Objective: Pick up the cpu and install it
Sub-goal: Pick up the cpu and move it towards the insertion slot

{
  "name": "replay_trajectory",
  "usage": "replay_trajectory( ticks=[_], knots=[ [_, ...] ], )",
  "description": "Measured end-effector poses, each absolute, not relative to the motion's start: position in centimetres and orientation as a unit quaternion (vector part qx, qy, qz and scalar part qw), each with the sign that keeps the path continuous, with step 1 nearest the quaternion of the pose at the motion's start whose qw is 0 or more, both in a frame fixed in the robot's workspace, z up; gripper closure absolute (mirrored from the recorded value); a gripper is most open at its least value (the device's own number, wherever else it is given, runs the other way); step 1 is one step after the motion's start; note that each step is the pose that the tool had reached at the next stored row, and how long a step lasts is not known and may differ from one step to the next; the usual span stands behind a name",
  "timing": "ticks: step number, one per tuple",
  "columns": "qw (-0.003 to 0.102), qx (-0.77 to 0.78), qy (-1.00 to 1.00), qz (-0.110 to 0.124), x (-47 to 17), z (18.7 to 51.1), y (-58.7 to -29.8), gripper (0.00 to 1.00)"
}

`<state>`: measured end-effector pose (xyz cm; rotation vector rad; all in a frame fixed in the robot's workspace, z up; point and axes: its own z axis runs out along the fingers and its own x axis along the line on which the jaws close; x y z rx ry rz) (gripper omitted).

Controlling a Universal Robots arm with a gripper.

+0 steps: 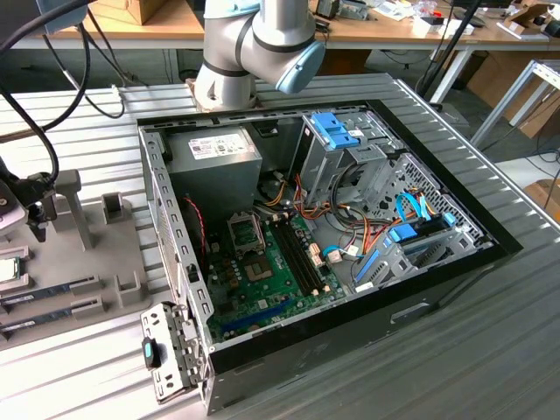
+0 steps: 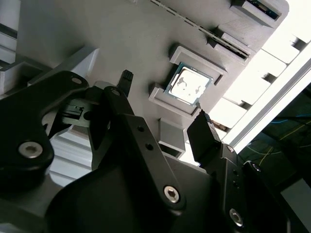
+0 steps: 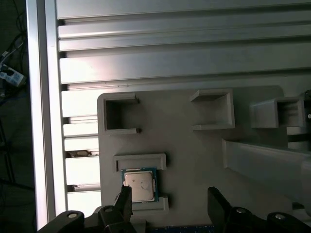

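The cpu (image 3: 140, 184), a small square chip with a silver top and green rim, lies flat in a grey holder on the fixture plate (image 3: 184, 141). In both wrist views my gripper (image 3: 170, 198) hovers above it, open with nothing between the black fingers. One fingertip (image 2: 126, 76) and the other (image 2: 201, 124) stand on either side of the cpu (image 2: 188, 86), apart from it. In the exterior view the gripper (image 1: 33, 219) is at the far left, just above the cpu (image 1: 7, 269). The motherboard's metal-framed socket (image 1: 259, 268) sits inside the open computer case (image 1: 350, 324).
Long memory sticks (image 1: 52, 289) lie in slots on the grey plate beside the cpu. Upright grey posts (image 1: 74, 206) stand close to the gripper. The ribbed aluminium table ends at an edge rail (image 3: 41, 121). Cables and drive cages (image 1: 350, 140) crowd the case's far side.
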<state>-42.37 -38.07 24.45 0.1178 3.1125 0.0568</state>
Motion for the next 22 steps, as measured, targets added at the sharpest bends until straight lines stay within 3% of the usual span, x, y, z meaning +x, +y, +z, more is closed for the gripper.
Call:
replay_trajectory(
  ticks=[22],
  knots=[
    [0.013,0.038,0.999,0.018,-42.37,24.01,-38.07,0.28]
  ],
)
